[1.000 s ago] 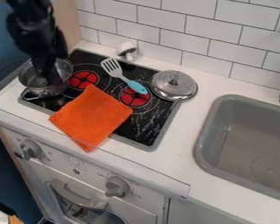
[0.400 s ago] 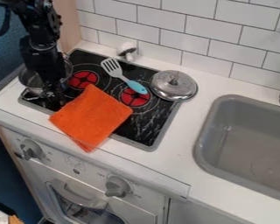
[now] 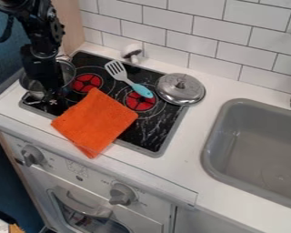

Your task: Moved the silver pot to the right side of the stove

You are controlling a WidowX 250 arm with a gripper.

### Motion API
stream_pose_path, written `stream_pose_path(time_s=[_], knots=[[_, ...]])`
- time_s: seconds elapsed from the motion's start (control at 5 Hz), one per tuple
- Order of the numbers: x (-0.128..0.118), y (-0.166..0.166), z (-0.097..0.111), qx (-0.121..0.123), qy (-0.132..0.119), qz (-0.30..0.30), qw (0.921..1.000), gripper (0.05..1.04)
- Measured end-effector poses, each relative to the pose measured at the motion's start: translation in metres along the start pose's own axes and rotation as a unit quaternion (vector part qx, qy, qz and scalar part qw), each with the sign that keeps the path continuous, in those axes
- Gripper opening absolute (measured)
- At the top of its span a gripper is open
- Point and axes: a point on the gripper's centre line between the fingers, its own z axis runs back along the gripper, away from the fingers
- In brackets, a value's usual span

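Observation:
The silver pot [image 3: 66,73] stands at the left end of the black stove top [image 3: 149,132], partly hidden behind the arm. My gripper [image 3: 52,101] hangs over the pot's front right part, low down by its near rim. Dark fingers against the dark stove make it impossible to see how far apart they are, or whether they touch the rim.
An orange cloth [image 3: 96,122] lies across the stove's front, just right of the gripper. Behind it are a spatula [image 3: 127,78] with a blue handle and a silver lid [image 3: 180,89]. A grey sink [image 3: 257,145] is at the right.
The gripper has come down and toward the viewer, from inside the pot to its near rim. The pot, cloth, spatula and lid have not visibly moved.

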Motion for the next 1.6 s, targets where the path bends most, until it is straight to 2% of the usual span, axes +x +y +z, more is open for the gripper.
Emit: stream_pose_path(time_s=[0.2, 0.4, 0.6, 0.8, 1.0, 1.2, 1.4, 1.6], knots=[[-0.002, 0.001, 0.0, 0.0, 0.0, -0.001, 1.0, 0.371], [-0.002, 0.002, 0.0, 0.001, 0.002, 0.003, 1.0, 0.157], [-0.002, 0.003, 0.0, 0.001, 0.0, 0.005, 1.0, 0.074], [-0.002, 0.004, 0.004, -0.005, -0.016, -0.014, 0.9998, 0.072], [0.0, 0.0, 0.025, -0.038, -0.007, -0.02, 0.9991, 0.072], [0.0, -0.002, 0.059, -0.081, 0.006, -0.029, 0.9962, 0.072], [-0.018, 0.01, 0.087, -0.11, 0.042, -0.052, 0.9916, 0.072], [-0.05, 0.037, 0.106, -0.101, 0.101, -0.098, 0.9849, 0.072]])
